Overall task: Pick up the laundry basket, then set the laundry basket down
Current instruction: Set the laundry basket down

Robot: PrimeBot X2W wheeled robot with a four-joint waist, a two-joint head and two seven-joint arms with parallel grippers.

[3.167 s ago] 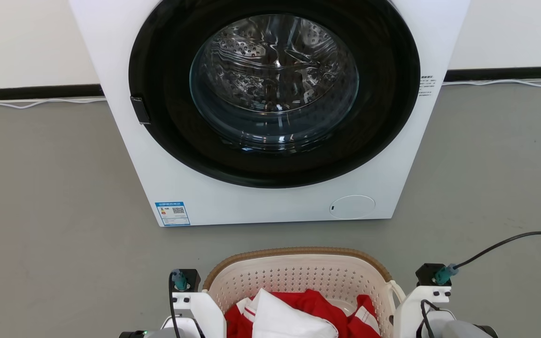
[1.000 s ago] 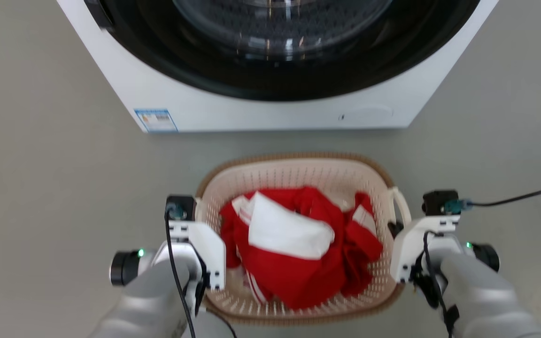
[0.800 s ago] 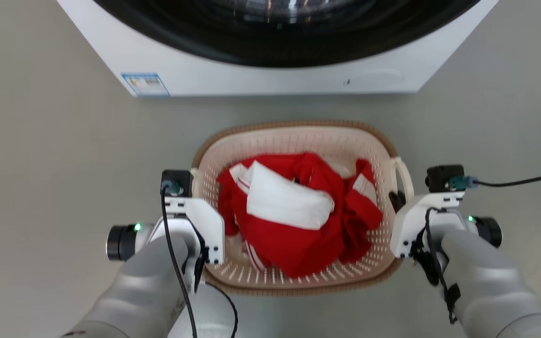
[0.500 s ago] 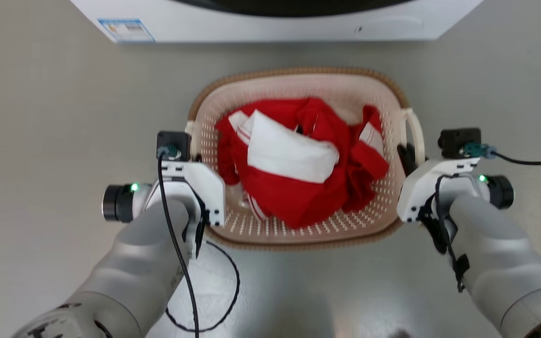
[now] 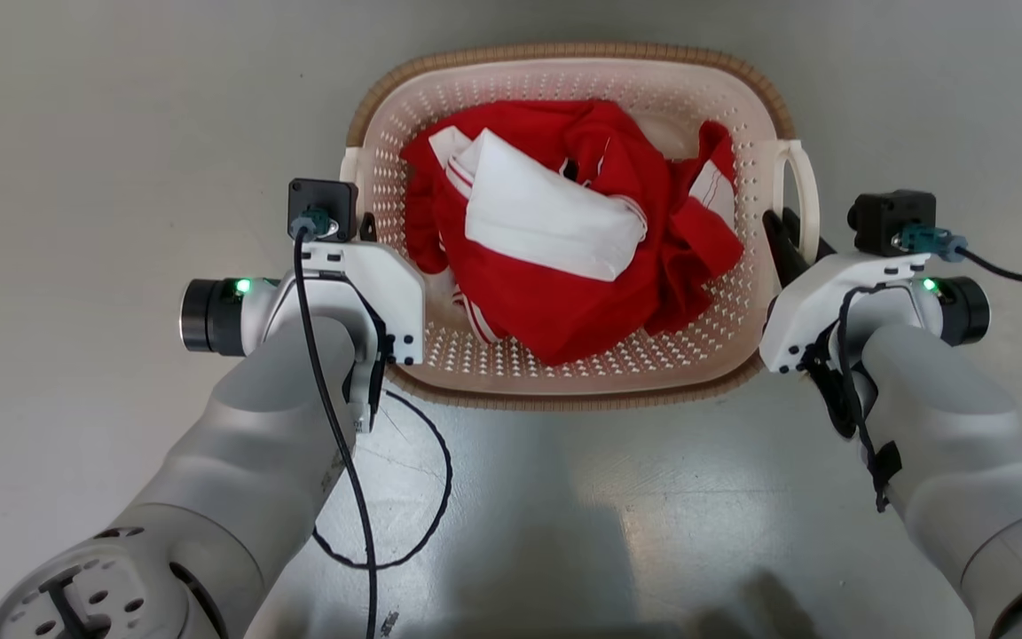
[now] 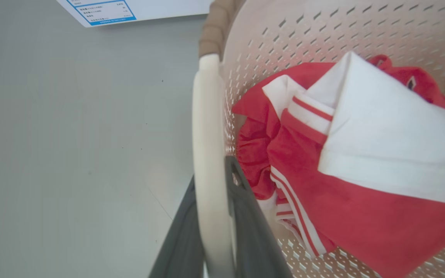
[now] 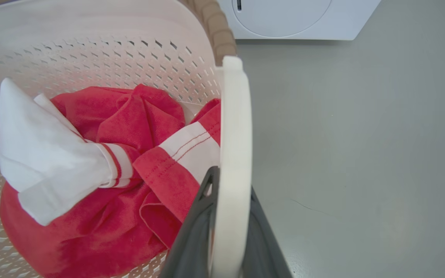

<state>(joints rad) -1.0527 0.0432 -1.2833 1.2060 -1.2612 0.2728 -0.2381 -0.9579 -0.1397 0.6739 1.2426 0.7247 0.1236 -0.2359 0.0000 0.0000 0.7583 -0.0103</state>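
Floor [image 5: 76,115] grey, smooth, glossy; white washer [image 7: 323,23] beyond laundry basket [image 5: 564,366].

Matt perforated plastic laundry basket [image 5: 564,84] holds soft cloth [image 5: 564,302].

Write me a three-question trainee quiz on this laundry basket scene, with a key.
1. True or false: the laundry basket is empty.
2. Which part of the basket is the left gripper shut on?
3. How many grippers hold the basket?

Key
1. False: red and white clothing lies in it.
2. Its white left handle.
3. Two: the right gripper is shut on the right handle.
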